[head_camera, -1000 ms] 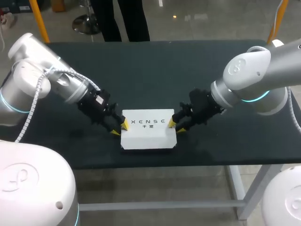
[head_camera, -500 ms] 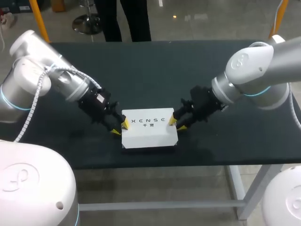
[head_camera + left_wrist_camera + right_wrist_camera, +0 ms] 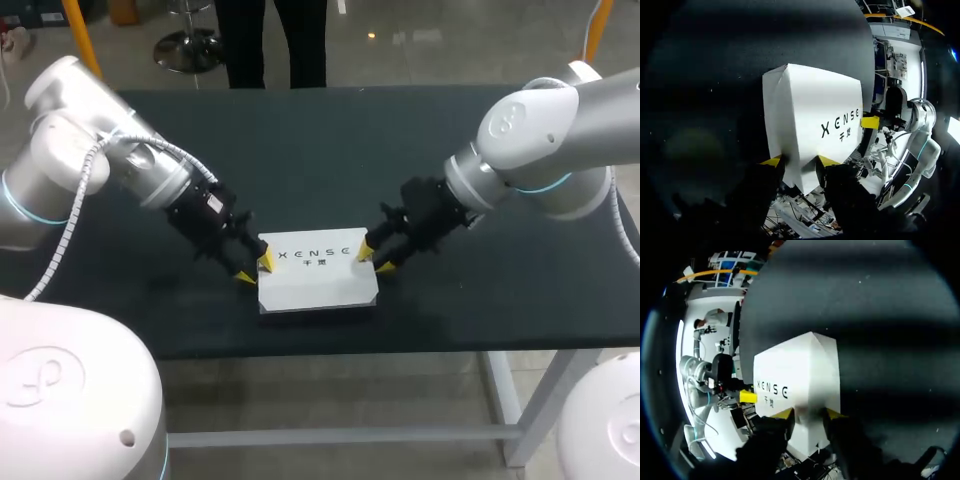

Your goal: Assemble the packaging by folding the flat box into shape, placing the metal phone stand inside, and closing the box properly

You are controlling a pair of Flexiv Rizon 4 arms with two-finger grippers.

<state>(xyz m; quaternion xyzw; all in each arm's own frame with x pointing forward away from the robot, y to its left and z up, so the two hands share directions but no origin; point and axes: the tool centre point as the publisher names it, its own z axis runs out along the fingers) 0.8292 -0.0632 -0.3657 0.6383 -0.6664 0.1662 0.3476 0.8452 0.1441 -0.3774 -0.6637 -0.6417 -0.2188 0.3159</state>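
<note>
The box (image 3: 318,272) is being seen already folded into shape, with its printed lid lying flat and looking closed. The folding is therefore being judged done, and the closing nearly or wholly done. The phone stand is not being shown anywhere (it may be inside, which cannot be told). What is probably being finished is the pressing or tucking of the two ends.

The box is being held between the two claws, low on the table (image 3: 300,150). One end is being pinched between the fingers of the left claw (image 3: 254,268), whose yellow tips (image 3: 771,161) are being pressed against it from two sides. The opposite end is being clamped the same way by the right claw (image 3: 374,258). The box is stretching ahead of each claw toward the other.

Counted: one box, two claws, four yellow tips, and no stand in sight.
</note>
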